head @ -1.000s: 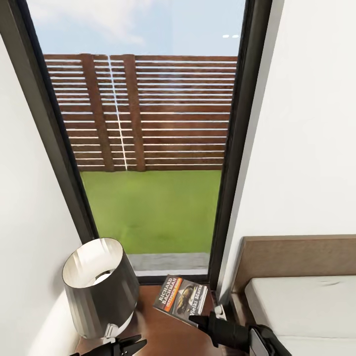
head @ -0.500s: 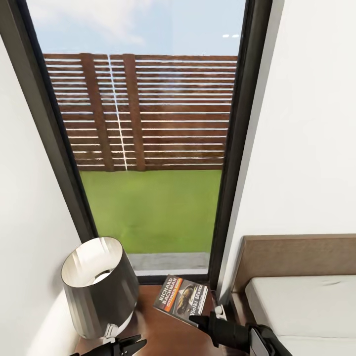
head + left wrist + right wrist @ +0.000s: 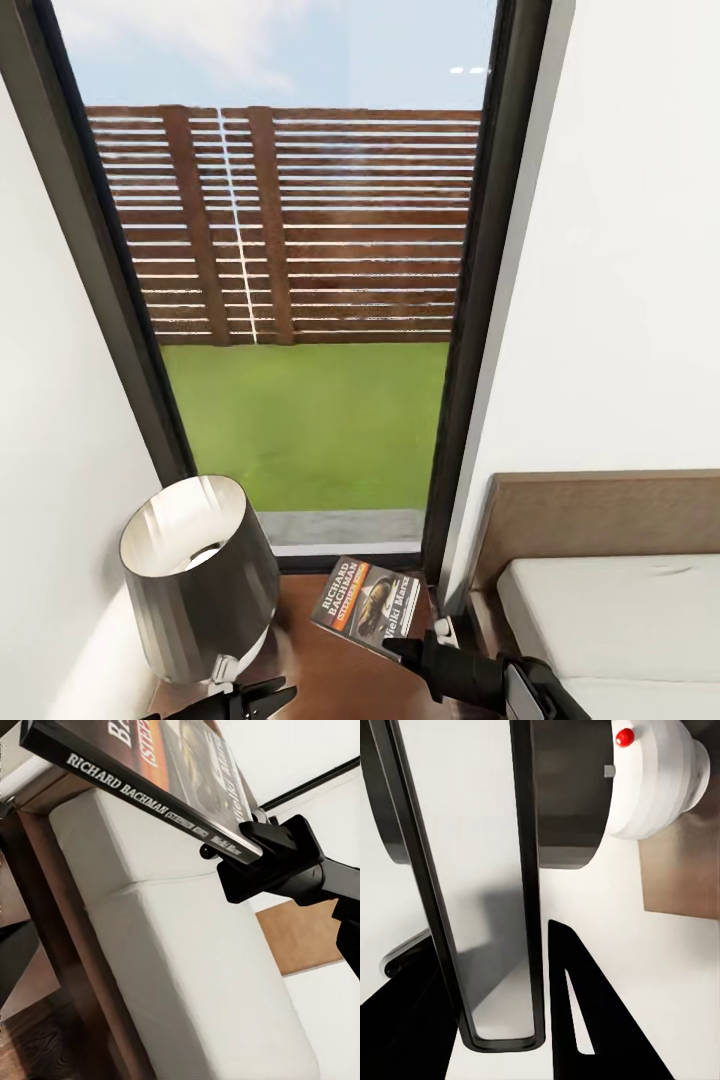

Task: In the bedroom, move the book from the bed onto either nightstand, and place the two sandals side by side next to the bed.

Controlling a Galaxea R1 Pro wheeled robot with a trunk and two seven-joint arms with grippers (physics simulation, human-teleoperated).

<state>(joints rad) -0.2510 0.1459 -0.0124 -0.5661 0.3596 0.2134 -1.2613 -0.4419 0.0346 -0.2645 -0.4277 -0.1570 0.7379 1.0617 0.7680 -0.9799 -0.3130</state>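
The book (image 3: pixel 365 603), a dark paperback with "Richard Bachman" lettering and an orange band, sits tilted just over the dark-brown nightstand (image 3: pixel 330 672). My right gripper (image 3: pixel 405 648) is shut on its near corner. In the left wrist view the book (image 3: pixel 142 776) is seen from the spine side, with the right gripper (image 3: pixel 251 859) clamped on its end. In the right wrist view the book (image 3: pixel 472 870) runs edge-on between the black fingers (image 3: pixel 585 1020). My left gripper (image 3: pixel 262 694) hovers open by the lamp's base, holding nothing. The bed (image 3: pixel 620 620) lies to the right.
A grey lamp (image 3: pixel 200 575) with a white base takes up the left half of the nightstand. A tall dark-framed window (image 3: pixel 310 300) stands right behind it, showing fence and grass. White walls close in on both sides. The bed's brown headboard (image 3: pixel 600 525) is against the right wall.
Nothing has visibly moved apart from a very slight shift of the view; the right gripper still holds the book in the same place.
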